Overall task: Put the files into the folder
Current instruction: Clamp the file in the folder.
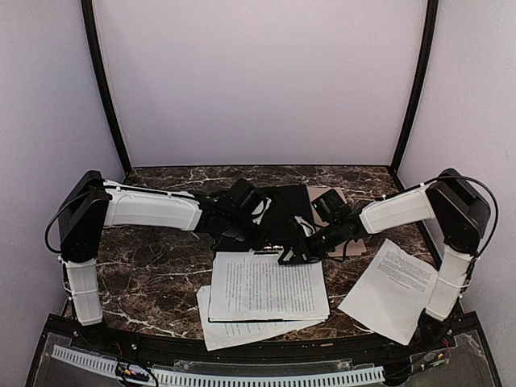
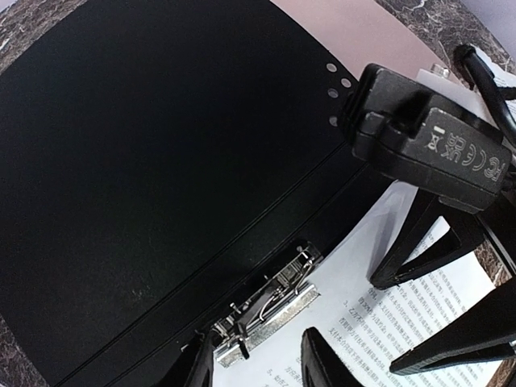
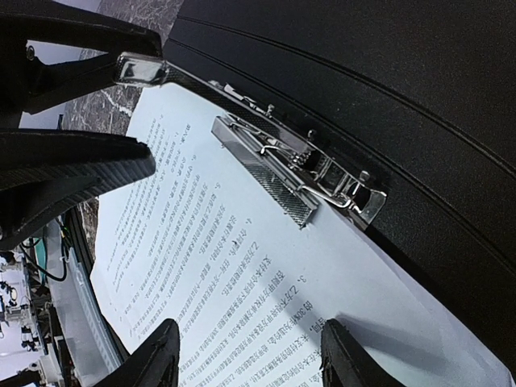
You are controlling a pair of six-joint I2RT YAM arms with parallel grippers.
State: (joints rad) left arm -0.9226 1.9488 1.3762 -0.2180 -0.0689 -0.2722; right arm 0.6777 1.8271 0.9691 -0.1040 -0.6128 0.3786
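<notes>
The folder [image 1: 282,211] lies open, its inner face black, with a pinkish-tan panel [image 2: 363,32] showing past its right edge. A metal clip [image 2: 270,302] sits by the spine, its bar pressing on the top edge of one of the files [image 1: 268,286]. A second sheet [image 1: 234,330] sticks out beneath it. The third [image 1: 395,286] lies apart at the right. My left gripper [image 2: 258,363] straddles the clip's near end, jaws apart. My right gripper [image 3: 250,363] hovers open over the clipped sheet [image 3: 210,266], just below the clip [image 3: 298,173].
Both arms meet over the folder's spine, so the right gripper's black fingers [image 2: 419,242] crowd the left wrist view. The dark marble table [image 1: 153,266] ends at a black front rail [image 1: 242,359]. Purple walls close in the back and sides.
</notes>
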